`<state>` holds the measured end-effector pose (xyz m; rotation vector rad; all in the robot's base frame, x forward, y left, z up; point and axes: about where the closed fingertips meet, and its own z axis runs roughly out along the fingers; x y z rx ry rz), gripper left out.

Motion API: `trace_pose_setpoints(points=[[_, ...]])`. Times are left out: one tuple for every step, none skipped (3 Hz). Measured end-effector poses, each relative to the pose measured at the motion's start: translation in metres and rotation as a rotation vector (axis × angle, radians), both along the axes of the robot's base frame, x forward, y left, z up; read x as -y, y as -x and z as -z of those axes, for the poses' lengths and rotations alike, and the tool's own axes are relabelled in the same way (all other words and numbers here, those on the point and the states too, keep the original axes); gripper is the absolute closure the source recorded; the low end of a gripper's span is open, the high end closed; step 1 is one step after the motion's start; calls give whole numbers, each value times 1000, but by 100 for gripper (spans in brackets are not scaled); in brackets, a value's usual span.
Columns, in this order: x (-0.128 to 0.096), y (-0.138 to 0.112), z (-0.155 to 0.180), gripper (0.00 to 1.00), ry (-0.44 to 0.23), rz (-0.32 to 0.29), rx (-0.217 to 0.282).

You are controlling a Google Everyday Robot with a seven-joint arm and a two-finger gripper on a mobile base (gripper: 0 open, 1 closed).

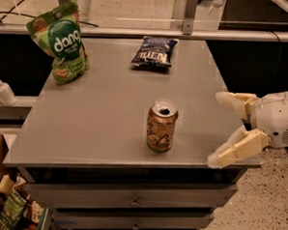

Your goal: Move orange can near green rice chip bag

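Camera view looks down on a grey table [100, 119] with drawers [130, 199] under its front edge. The orange can [162, 126] stands upright a little right of the frame's centre, close to the front edge of the table, with its silver top and pull-tab opening facing up. The green rice chip bag [59, 42] stands in the upper left of the frame, at the far left corner of the table, well apart from the can. A dark blue chip bag [153, 52] lies flat at upper centre and is no part of the job.

The gripper [217, 129] sits at the right of the frame, by the table's right front corner and about level with the can. Its two pale fingers [236, 147] are spread wide apart and hold nothing. Their tips point left toward the can, with bare tabletop between.

The can is probably light, and since the tab hole looks opened it may be empty or part full, so it could tip or spill if knocked. Its thin aluminium wall is smooth and likely a bit slippery, and a hard squeeze would dent it. The best hold looks like the middle of the round body, one finger on each side, below the top rim, keeping it upright. The bag looks soft and easy to topple, so the can should be set down beside it, not against it
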<state>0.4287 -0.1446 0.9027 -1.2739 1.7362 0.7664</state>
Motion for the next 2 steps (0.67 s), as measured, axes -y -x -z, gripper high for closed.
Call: trace_pose_setpoints(points=[[-19, -9, 12, 0, -39, -20, 26], [-39, -21, 27, 0, -91, -23, 68]])
